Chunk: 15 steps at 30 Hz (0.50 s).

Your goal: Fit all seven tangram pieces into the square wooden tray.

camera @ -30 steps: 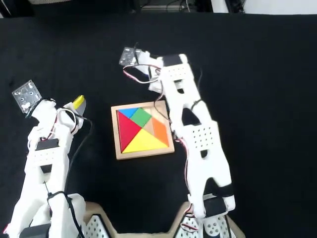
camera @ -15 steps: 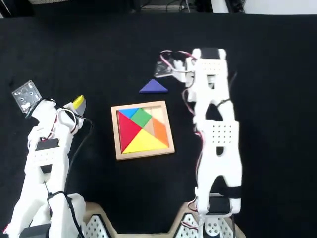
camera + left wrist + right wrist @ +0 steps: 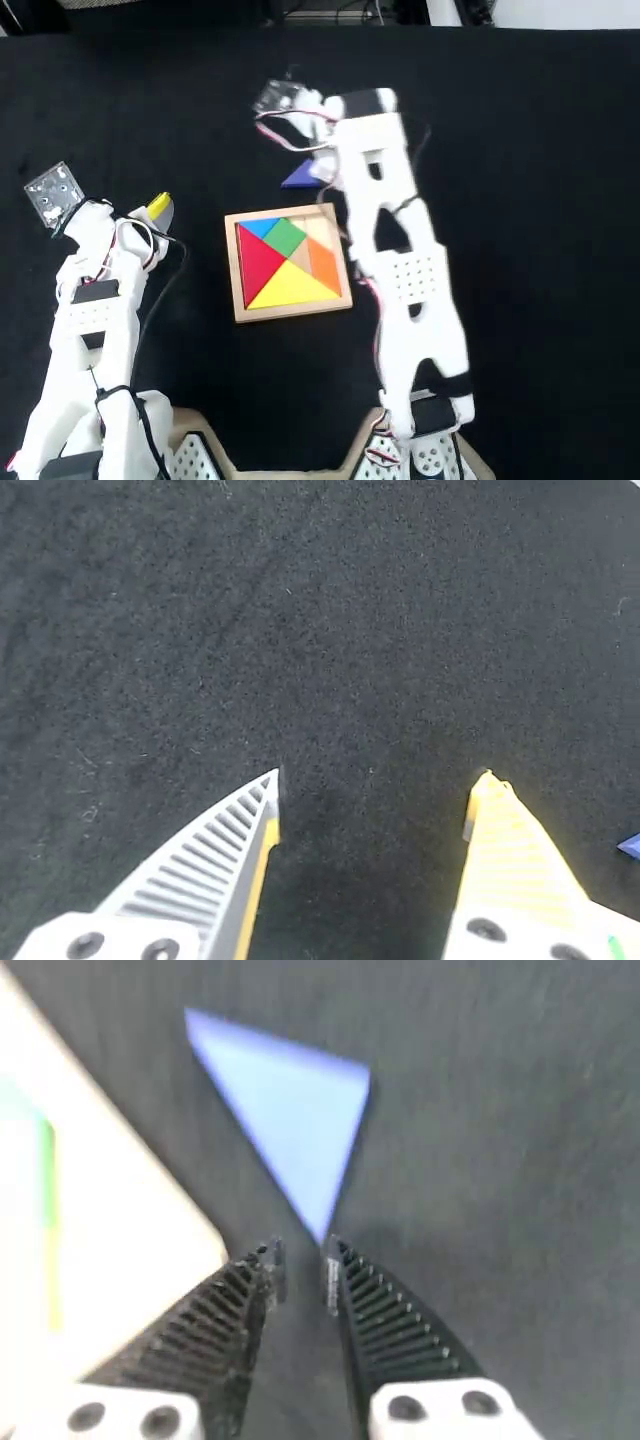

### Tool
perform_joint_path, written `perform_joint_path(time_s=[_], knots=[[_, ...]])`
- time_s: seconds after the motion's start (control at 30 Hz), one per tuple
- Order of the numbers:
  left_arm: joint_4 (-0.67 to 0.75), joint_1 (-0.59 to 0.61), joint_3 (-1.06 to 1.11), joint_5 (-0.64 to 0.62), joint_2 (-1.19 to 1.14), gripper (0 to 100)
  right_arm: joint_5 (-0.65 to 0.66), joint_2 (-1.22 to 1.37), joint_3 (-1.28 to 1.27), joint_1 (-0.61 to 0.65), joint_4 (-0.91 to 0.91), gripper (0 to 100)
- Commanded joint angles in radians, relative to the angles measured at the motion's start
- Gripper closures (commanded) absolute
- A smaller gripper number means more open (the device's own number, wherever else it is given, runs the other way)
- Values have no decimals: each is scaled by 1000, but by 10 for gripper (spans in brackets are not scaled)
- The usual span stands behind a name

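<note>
The square wooden tray (image 3: 240, 305) lies mid-table and holds red, yellow, orange, green and light blue pieces, with a bare wood patch in its far right corner. A dark blue triangle (image 3: 298, 177) lies on the black cloth just beyond the tray, partly under the right arm. My right gripper (image 3: 318, 172) is low at the triangle's right side. In the right wrist view its fingers (image 3: 300, 1252) are shut to a narrow slit, and one corner of the blue triangle (image 3: 290, 1100) points at their tips. My left gripper (image 3: 380, 778) hangs open over bare cloth, left of the tray.
The tray's pale corner (image 3: 110, 1210) lies right beside the right gripper's fingers. The left arm (image 3: 95, 300) stands at the table's left side, well apart from the tray. Black cloth covers the whole table, with free room to the right and at the back.
Half a second ago the right arm had swung right, uncovering the blue triangle. It is now back to the left, over the triangle's right part. The left arm has kept still.
</note>
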<state>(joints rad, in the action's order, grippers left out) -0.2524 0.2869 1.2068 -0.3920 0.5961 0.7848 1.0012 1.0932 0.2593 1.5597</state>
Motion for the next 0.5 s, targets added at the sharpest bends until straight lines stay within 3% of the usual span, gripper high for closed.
perform_joint_path(time_s=[0.0,0.13,0.27,0.47], knots=[[15,-15,-8,5,20,708,-180,-68,111,91,-41,924],[15,-15,-7,5,21,708,-181,28,113,150,-215,924],[15,-15,-7,5,21,708,-181,180,122,123,-427,924],[15,-15,-5,3,21,708,-124,257,166,86,-315,925]])
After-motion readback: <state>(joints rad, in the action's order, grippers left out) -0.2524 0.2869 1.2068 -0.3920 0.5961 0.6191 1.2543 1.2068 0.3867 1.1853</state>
